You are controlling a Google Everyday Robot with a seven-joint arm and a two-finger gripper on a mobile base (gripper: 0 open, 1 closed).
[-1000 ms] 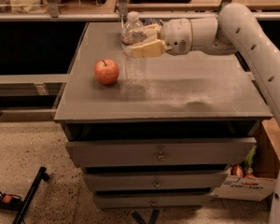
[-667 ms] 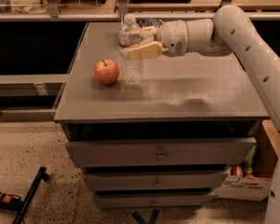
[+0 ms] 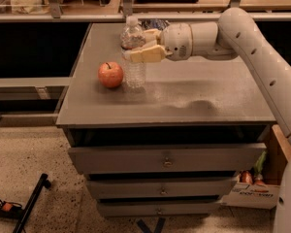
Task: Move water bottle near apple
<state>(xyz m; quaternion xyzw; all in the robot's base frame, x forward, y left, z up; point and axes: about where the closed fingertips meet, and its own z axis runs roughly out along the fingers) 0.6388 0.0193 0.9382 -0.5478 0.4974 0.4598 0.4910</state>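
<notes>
The water bottle [image 3: 134,57] is clear and ribbed with a white cap. It stands upright on the grey cabinet top [image 3: 194,96], just right of the apple [image 3: 110,74], which is round and red-orange. My gripper [image 3: 139,45] reaches in from the right with its tan fingers [image 3: 146,55] on both sides of the bottle's upper body, opening around it. The bottle's label is hidden by the fingers.
A dark blue crinkled bag [image 3: 155,24] lies behind the gripper at the cabinet's back edge. A shelf rail [image 3: 63,17] runs behind. Drawers [image 3: 167,159] are below. A box of produce [image 3: 254,183] sits on the floor at right, a black bar [image 3: 31,203] at left.
The gripper and bottle have shifted slightly left and toward the front, ending closer to the apple. The apple has not moved.
</notes>
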